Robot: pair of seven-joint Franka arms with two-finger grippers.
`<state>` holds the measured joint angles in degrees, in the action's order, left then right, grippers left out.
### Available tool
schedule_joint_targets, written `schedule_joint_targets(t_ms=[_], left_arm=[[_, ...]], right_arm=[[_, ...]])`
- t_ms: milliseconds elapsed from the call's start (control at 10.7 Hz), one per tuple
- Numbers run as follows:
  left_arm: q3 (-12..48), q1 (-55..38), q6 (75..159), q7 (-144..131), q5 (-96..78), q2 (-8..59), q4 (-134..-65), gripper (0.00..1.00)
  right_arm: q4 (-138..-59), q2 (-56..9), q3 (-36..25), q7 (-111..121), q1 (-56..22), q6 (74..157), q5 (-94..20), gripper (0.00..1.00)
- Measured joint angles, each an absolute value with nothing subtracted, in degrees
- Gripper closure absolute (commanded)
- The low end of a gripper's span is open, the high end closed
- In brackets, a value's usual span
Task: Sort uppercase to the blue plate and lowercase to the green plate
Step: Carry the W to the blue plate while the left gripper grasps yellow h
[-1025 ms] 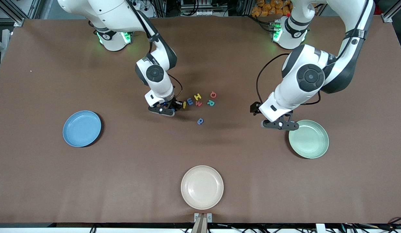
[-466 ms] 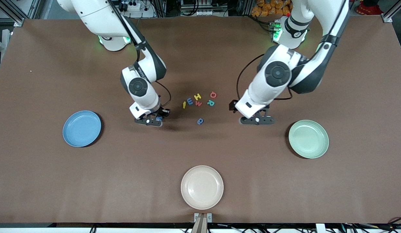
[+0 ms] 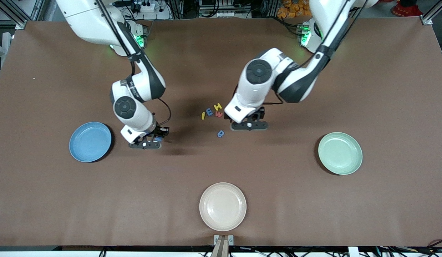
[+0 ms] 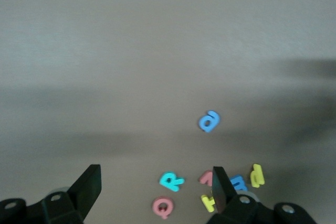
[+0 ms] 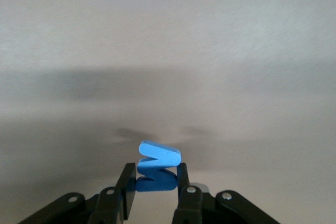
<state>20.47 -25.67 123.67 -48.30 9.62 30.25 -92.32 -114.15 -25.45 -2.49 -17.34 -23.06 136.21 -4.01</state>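
My right gripper [image 5: 155, 181] is shut on the blue W [image 5: 158, 165], which stands on edge between its fingers. It hangs low over bare table [image 3: 146, 144], between the letter cluster and the blue plate [image 3: 90, 141]. My left gripper [image 3: 249, 125] is open over the red Q [image 4: 162, 206] and green R [image 4: 171, 181], which the arm hides in the front view. Yellow h [image 3: 203, 115], blue E [image 3: 209, 111], yellow H [image 3: 217, 106] and red m [image 3: 219, 114] lie together mid-table. Blue a [image 3: 221, 134] lies nearer the front camera. The green plate [image 3: 340, 153] holds nothing.
A cream-white plate [image 3: 222, 206] sits near the table's front edge, in the middle. The brown tabletop stretches bare around all three plates. Both arm bases stand along the table edge farthest from the front camera.
My right gripper has carried the blue W from the letter cluster toward the blue plate. My left gripper has swung from beside the green plate to over the Q and R.
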Motion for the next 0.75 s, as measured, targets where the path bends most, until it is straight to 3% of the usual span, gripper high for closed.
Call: schedule_joint_targets(t_ms=[373,745], left_arm=[[20.33,-32.14,126.12,-48.77,11.75,37.17,-85.36,0.35],[17.32,-38.14,130.58,-48.77,12.29,39.84,-84.79,0.4]], right_arm=[[-112.11,-24.51,-5.31,-3.18,-17.42,133.64,-3.92,0.91],[-110.49,-24.24,-11.07,13.26,-14.23,131.85,-3.79,0.91]])
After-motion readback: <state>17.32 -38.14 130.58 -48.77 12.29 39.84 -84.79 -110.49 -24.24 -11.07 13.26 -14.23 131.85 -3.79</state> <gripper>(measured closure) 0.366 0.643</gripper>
